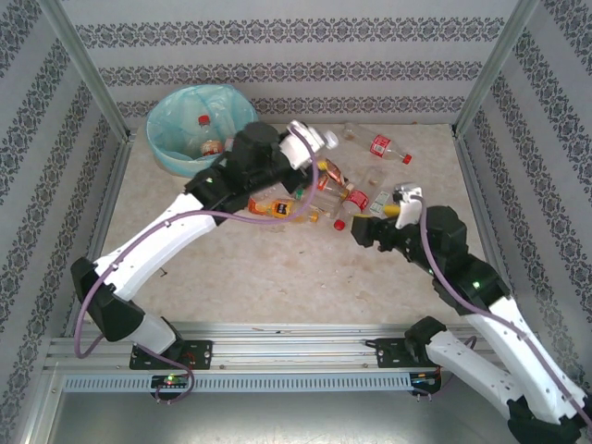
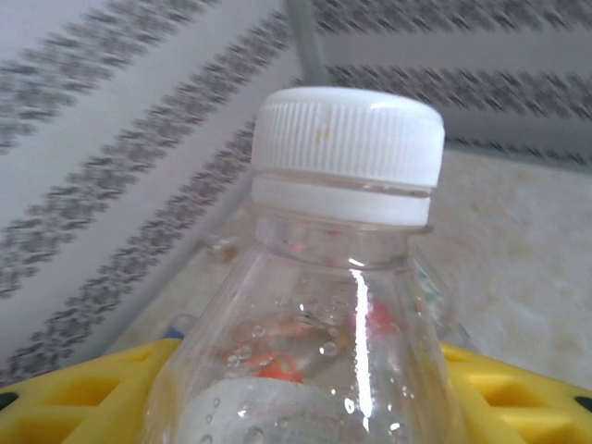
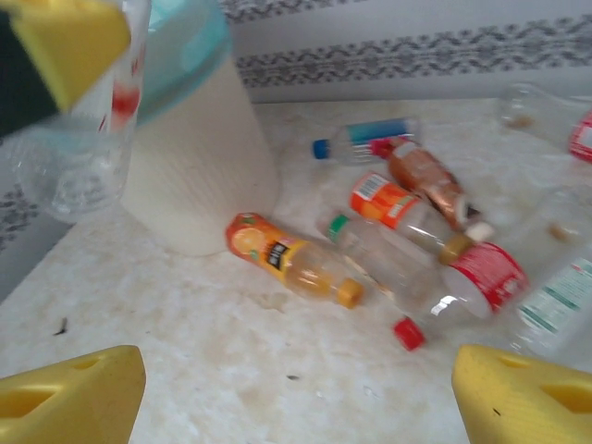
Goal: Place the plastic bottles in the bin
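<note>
Left pincer (image 1: 298,148) clamps a white-capped bottle (image 2: 324,305), lifted near the bin (image 1: 155,129), likely for dropping in, while right pincer (image 3: 296,398) hangs wide open and empty over loose bottles (image 3: 291,264).

Bin (image 1: 159,139) is cream-white with a light turquoise liner. The clear bottle (image 2: 324,351) has a white cap (image 2: 347,148), and the fingers (image 3: 74,402) are bright yellow. Worktop (image 1: 277,277) is mottled beige, walls (image 1: 296,37) white with grey floral stripes. Another bottle (image 3: 282,259) has an orange label.
</note>
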Motion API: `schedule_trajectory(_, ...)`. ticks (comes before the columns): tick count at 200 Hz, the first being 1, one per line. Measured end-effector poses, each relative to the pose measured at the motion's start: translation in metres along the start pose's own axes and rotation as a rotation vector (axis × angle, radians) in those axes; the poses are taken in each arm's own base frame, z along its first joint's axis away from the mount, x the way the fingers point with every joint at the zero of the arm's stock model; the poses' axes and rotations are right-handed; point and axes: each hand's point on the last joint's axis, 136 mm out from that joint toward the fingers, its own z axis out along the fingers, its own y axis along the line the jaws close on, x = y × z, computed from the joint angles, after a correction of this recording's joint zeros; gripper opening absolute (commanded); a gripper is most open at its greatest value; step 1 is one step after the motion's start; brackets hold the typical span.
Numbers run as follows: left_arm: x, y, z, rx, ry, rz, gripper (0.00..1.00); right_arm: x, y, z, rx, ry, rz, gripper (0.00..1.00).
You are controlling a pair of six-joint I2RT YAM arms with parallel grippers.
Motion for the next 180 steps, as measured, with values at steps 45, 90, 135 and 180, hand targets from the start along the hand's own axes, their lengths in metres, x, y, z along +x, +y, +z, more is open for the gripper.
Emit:
schedule_trajectory(45,-0.015,0.112,-0.029,-0.260,-0.094,-0.106,0.61,-0.026,0.088,0.048,-0.199,0.073,-0.059,0.85)
schedule_trajectory(90,-0.021,0.215,-0.075,-0.498,-0.253,-0.249,0.58,-0.021,0.165,0.067,-0.364,0.119,-0.116,0.85)
schedule_trajectory(135,0.004,0.274,-0.099,-0.608,-0.384,-0.395,0.63,-0.005,0.169,0.067,-0.356,0.147,-0.111,0.85)
schedule_trajectory(180,0.051,0.266,-0.067,-0.563,-0.349,-0.485,0.92,0.004,0.145,0.058,-0.280,0.132,-0.094,0.85)
